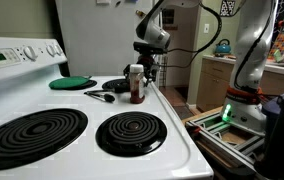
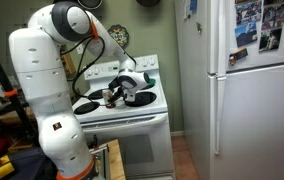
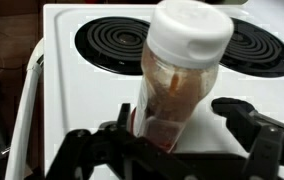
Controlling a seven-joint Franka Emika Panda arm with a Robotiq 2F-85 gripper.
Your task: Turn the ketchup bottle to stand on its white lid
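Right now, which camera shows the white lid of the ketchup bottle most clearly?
The wrist view: the white lid is large and close, atop the ketchup bottle, between the open fingers. In an exterior view it is a tiny pale patch; in an exterior view it shows in front of the gripper.

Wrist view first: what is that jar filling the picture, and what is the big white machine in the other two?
The white machine is a robot arm with one gripper, a two-fingered claw. Two cameras stand in the room and watch from different spots. The third sits on the arm's wrist and looks past the claw. The jar is a ketchup bottle, upright on a white stove with its white lid on top. The jaws stand open on either side of it, so nothing is held yet. Also on the stove lie a green round thing and a black utensil.
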